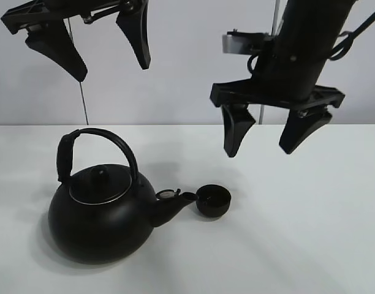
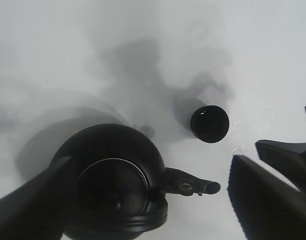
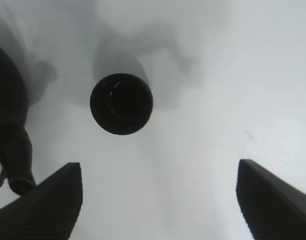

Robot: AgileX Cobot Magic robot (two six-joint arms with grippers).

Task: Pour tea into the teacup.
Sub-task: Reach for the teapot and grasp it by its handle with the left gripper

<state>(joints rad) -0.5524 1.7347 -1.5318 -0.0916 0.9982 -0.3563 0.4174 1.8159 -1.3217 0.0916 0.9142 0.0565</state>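
A big round black kettle [image 1: 98, 211] with an arched handle stands on the white table, its spout [image 1: 170, 205] pointing right, tip next to the teacup. The teacup [image 1: 213, 200] is small, low and matte black, upright just right of the spout. It also shows in the left wrist view [image 2: 209, 124] and the right wrist view [image 3: 121, 103]. My left gripper [image 1: 111, 58] hangs open and empty high above the kettle [image 2: 115, 182]. My right gripper [image 1: 267, 138] is open and empty, above and to the right of the teacup. The kettle's spout shows at the right wrist view's edge [image 3: 18, 160].
The white table [image 1: 298, 233] stretches to the right and front of the teacup. A pale wall stands behind the table's far edge. A thin vertical rod [image 1: 82, 101] rises behind the kettle.
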